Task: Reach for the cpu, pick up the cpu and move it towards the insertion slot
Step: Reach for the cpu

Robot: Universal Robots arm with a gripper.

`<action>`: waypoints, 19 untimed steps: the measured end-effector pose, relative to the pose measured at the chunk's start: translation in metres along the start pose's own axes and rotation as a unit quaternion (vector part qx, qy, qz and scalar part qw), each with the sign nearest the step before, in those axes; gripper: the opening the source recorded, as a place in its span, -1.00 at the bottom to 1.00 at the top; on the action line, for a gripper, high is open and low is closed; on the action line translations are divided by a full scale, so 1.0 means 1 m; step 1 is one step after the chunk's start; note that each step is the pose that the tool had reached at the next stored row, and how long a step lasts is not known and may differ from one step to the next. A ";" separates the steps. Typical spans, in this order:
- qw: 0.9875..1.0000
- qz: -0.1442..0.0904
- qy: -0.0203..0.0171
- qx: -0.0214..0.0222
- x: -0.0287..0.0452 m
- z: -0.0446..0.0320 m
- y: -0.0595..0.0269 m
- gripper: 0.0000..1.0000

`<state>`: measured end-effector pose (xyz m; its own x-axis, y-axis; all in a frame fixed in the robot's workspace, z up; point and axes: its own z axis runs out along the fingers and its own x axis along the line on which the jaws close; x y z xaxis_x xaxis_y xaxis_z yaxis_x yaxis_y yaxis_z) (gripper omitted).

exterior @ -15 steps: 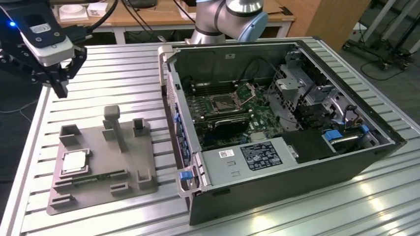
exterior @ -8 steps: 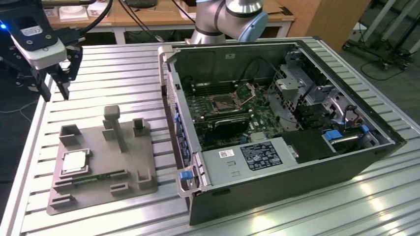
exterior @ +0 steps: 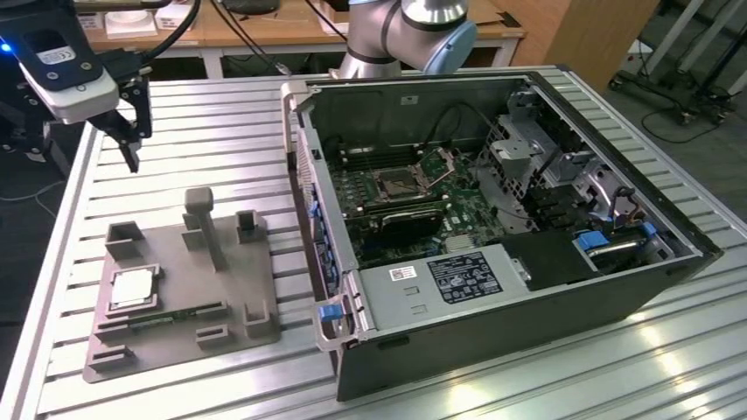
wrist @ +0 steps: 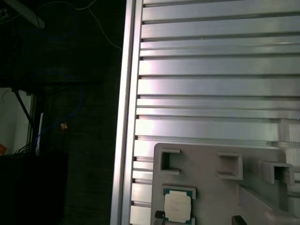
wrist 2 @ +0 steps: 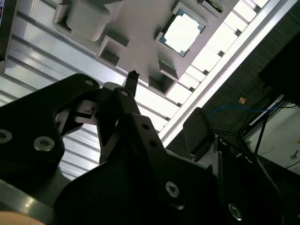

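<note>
Black gripper (exterior: 138, 147) above slatted aluminium worktop (exterior: 210, 114), jaws apart, empty. Well apart from small square silver-topped cpu (exterior: 132, 287) in grey plastic holder (exterior: 233, 271). Silver-framed insertion slot (exterior: 397, 184) inside open computer case (exterior: 467, 359).

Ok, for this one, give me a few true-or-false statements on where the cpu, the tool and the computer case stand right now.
1. The cpu lies in the grey fixture on the slatted table. True.
2. The tool holds the cpu. False: it hangs above the table, apart from the fixture, and the cpu lies in the fixture.
3. The computer case is open, with the insertion slot showing inside. True.
4. The fixture lies to the exterior view's right of the computer case. False: it lies to the case's left in that view.
</note>
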<state>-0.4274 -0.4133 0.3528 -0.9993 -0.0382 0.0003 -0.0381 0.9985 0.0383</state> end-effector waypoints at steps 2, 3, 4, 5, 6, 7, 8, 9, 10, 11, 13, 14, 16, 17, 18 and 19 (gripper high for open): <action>1.000 0.000 0.000 0.000 0.0000 0.0010 0.0000 0.29; 1.000 0.000 0.000 0.000 0.0002 0.0019 -0.0001 0.41; 1.000 0.000 0.000 -0.001 0.0006 0.0028 -0.0001 0.41; 1.000 0.000 0.000 -0.001 0.0009 0.0038 -0.0002 0.41; 1.000 0.000 0.000 -0.002 0.0013 0.0048 -0.0002 0.41; 1.000 0.000 0.000 -0.002 0.0030 0.0055 -0.0001 0.41; 1.000 0.000 -0.001 -0.002 0.0051 0.0064 -0.0002 0.41; 1.000 0.000 -0.001 -0.002 0.0062 0.0074 -0.0003 0.41; 1.000 0.000 -0.001 -0.002 0.0074 0.0082 -0.0004 0.41; 1.000 0.000 -0.001 -0.002 0.0086 0.0091 -0.0007 0.41; 1.000 0.000 -0.002 -0.002 0.0096 0.0113 -0.0015 0.41; 1.000 0.000 -0.001 -0.002 0.0102 0.0128 -0.0033 0.41; 1.000 0.000 -0.001 -0.002 0.0107 0.0161 -0.0080 0.41; 1.000 0.000 -0.001 -0.002 0.0109 0.0178 -0.0105 0.41; 1.000 0.000 -0.001 -0.002 0.0111 0.0195 -0.0127 0.41; 1.000 0.000 -0.002 -0.002 0.0112 0.0214 -0.0139 0.41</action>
<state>-0.4381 -0.4268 0.3309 -0.9993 -0.0382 -0.0028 -0.0383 0.9983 0.0432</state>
